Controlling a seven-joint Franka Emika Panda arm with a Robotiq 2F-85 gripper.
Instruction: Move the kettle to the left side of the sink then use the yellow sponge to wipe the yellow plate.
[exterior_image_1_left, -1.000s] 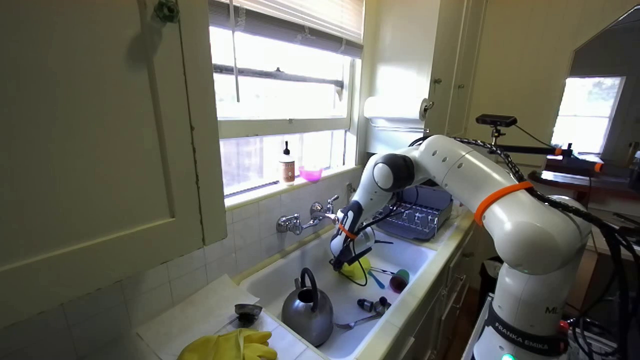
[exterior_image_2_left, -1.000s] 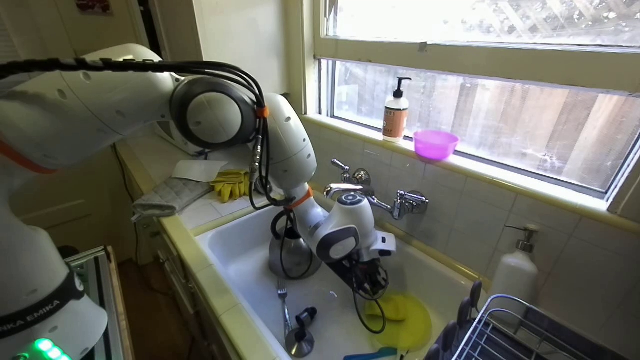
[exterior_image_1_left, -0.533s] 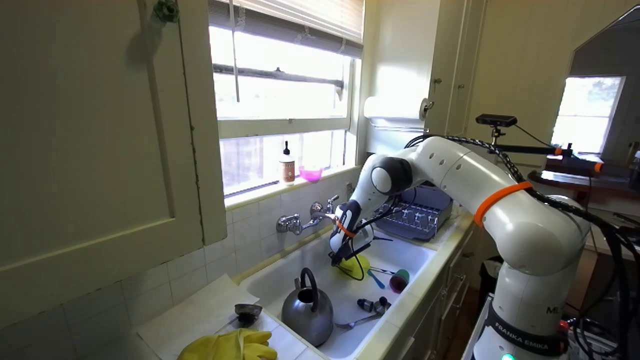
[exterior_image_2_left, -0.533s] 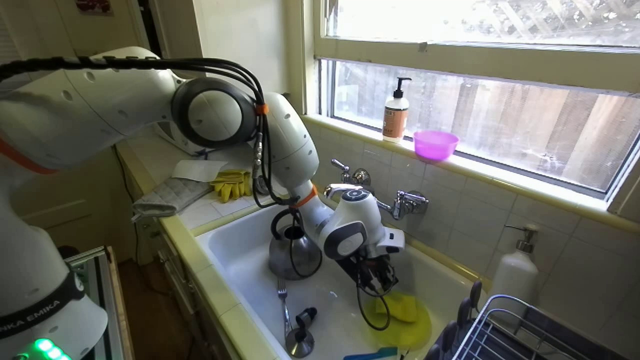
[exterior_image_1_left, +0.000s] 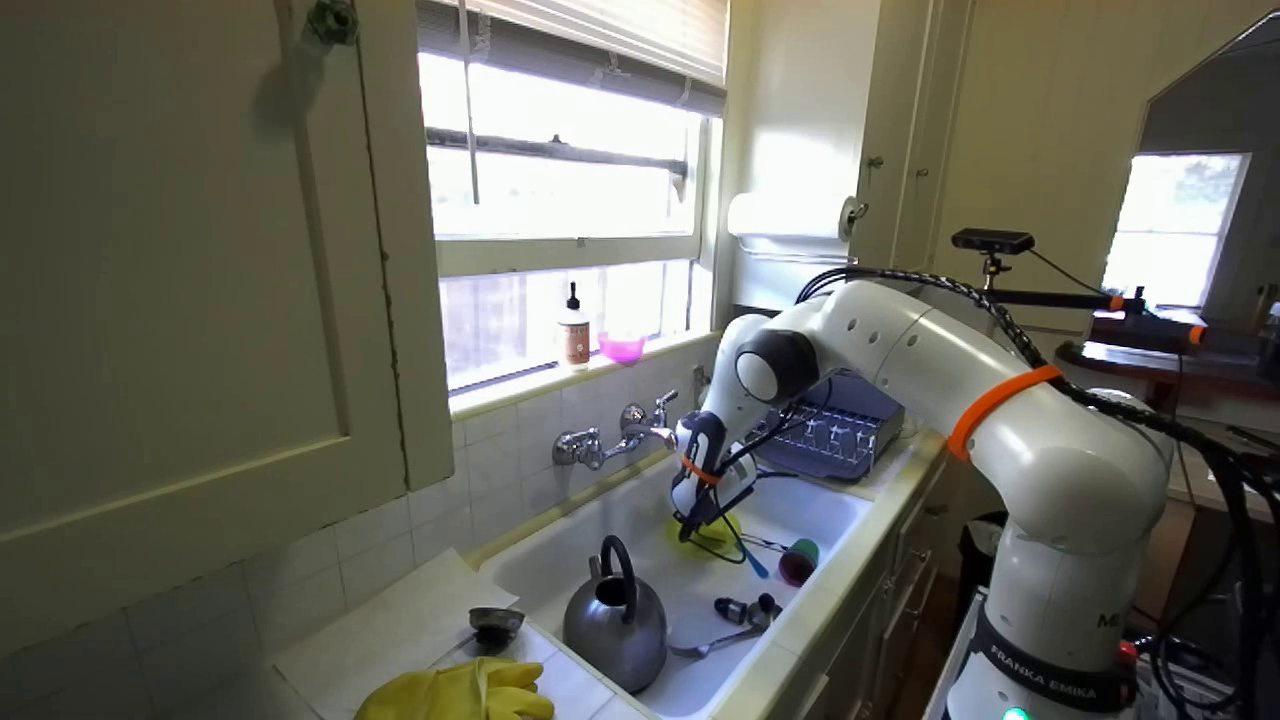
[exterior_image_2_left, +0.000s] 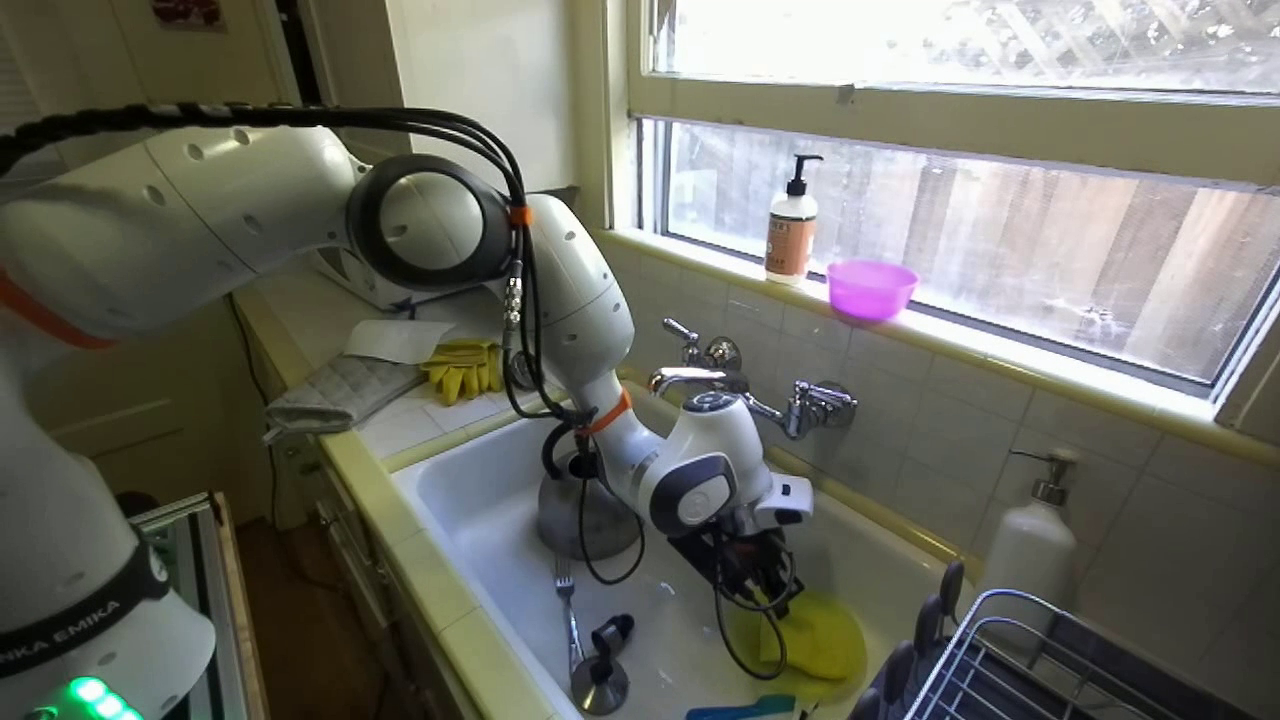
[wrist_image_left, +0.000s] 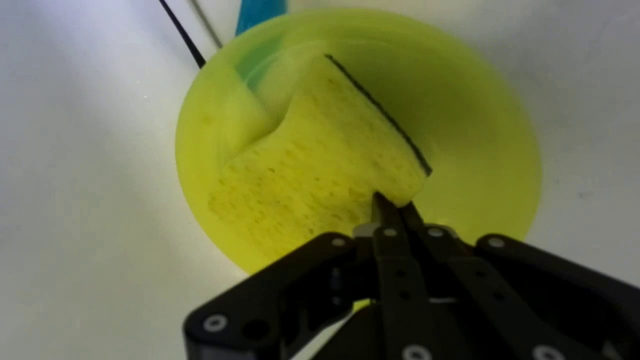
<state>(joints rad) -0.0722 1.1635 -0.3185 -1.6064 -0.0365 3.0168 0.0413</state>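
The yellow sponge (wrist_image_left: 310, 170) lies bent on the yellow plate (wrist_image_left: 480, 115) in the wrist view. My gripper (wrist_image_left: 397, 207) is shut on one corner of the sponge, close above the plate. In an exterior view the gripper (exterior_image_2_left: 785, 600) is over the sponge (exterior_image_2_left: 820, 645) and plate (exterior_image_2_left: 800, 690); cables and the hand partly hide the contact. The grey kettle (exterior_image_1_left: 615, 635) stands upright in the white sink (exterior_image_2_left: 665, 600), at the end away from the dish rack; it also shows behind the arm in an exterior view (exterior_image_2_left: 575, 520).
The faucet (exterior_image_2_left: 700, 378) juts over the sink near my wrist. A fork (exterior_image_2_left: 568, 600), a metal strainer (exterior_image_2_left: 600, 685), a blue utensil (exterior_image_2_left: 740, 709) and a cup (exterior_image_1_left: 798, 563) lie in the sink. The dish rack (exterior_image_1_left: 830, 445) stands beyond the plate. Yellow gloves (exterior_image_1_left: 455, 692) lie on the counter.
My gripper has shifted over the plate toward the dish rack side, and the sponge has slid and turned with it. The kettle and plate have stayed in about the same place.
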